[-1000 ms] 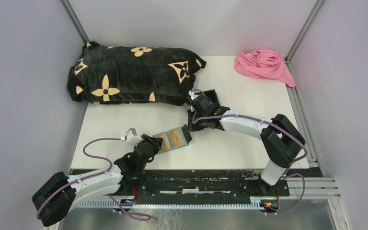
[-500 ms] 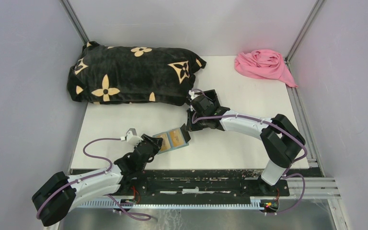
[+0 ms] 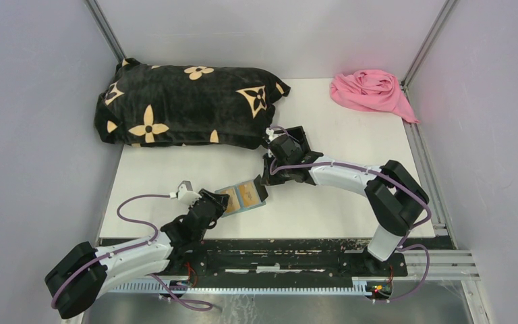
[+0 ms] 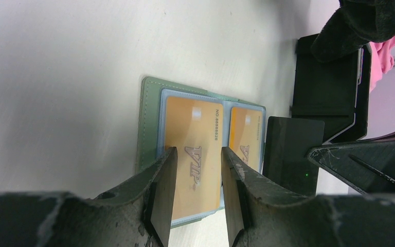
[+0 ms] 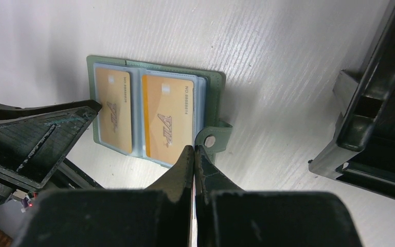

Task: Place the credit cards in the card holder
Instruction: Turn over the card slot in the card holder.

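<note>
The sage-green card holder [image 3: 243, 197] lies open and flat on the white table, between the two grippers. Two tan credit cards [image 5: 114, 110] [image 5: 167, 116] sit side by side in its clear slots. My left gripper [image 4: 198, 150] is open, its fingers straddling the left card [image 4: 193, 128] just above the holder's near edge, gripping nothing. My right gripper [image 5: 193, 147] is shut, its tips at the holder's right edge beside the snap tab [image 5: 212, 139]. A thin pale sliver shows between its fingers; I cannot tell what it is.
A black open-topped box [image 3: 295, 138] stands just behind the right gripper. A black blanket with tan flowers [image 3: 182, 104] fills the back left, and a pink cloth [image 3: 371, 91] lies at the back right.
</note>
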